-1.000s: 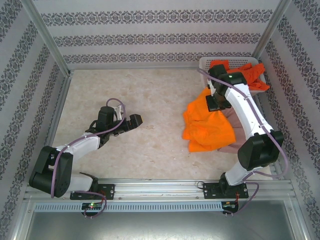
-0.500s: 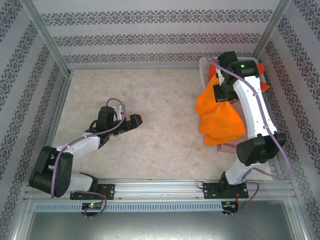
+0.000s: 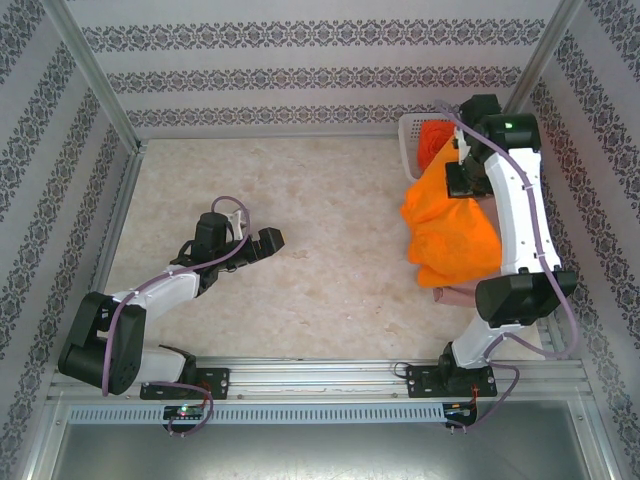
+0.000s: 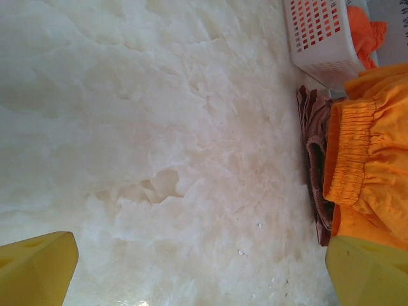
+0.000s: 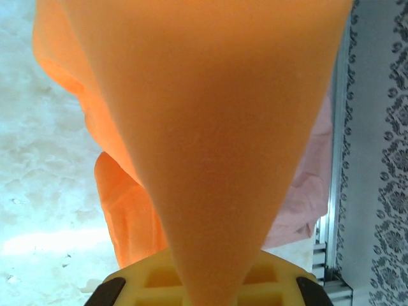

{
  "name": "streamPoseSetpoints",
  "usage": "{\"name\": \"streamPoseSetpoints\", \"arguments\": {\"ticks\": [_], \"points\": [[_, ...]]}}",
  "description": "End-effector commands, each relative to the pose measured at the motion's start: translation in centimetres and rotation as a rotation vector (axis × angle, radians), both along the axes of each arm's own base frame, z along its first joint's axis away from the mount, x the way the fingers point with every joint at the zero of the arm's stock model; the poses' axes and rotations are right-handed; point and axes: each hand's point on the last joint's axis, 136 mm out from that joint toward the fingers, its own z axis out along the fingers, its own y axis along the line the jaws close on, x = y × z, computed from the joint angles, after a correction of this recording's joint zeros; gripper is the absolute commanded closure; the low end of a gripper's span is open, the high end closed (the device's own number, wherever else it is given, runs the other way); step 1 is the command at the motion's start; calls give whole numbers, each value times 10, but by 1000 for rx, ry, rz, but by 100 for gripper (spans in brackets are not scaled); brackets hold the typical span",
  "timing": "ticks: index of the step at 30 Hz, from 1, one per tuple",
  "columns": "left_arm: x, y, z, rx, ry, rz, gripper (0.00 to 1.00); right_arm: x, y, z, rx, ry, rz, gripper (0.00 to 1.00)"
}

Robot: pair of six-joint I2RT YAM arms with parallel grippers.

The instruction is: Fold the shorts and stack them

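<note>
Your right gripper [image 3: 462,182] is up high at about 2 o'clock over the pale, marble-look table [image 3: 300,190]. Its fingers are pinched tight on the orange cloth shorts [image 3: 450,230], which hang down from it in one big loose bunch. In the right wrist view the orange cloth covers the middle. Only the yellow base of the fingers peeks out at the bottom, and the tips are hidden inside the cloth.

The dusty pink cloth shorts [image 3: 455,296] lie on the table at about 4 o'clock, right under the hanging orange pair. From above you can see just a thin strip of pink at the low edge. In the left wrist view the pink looks darker and bunched up (the light is dim there). You cannot tell if the orange cloth touches it.

The bright red-orange cloth shorts [image 3: 434,140] sit in the white plastic mesh basket [image 3: 408,130] in the far corner at 1 o'clock. The right arm covers much of the basket, so most of that pair is hidden.

Your left gripper [image 3: 272,240] sits low at about 8 o'clock, pointing toward 3 o'clock. Its fingers are spread wide with nothing between them. In its own view just two yellow tips show, cut off at the bottom corners.
</note>
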Motion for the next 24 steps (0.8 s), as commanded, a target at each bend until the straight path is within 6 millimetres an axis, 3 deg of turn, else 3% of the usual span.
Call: {"name": "streamPoseSetpoints", "arguments": {"ticks": [1,14,24], "points": [[3,3,1,7,-23,-3,0,-4,-20,-2,-49,9,-30,100],[1,6,1,8,-22,0,0,28,-76,-30,-224,67,-60,100],[1,6,2,6,-19,4,0,34,-114,-59,-310,97,-96,97]]}}
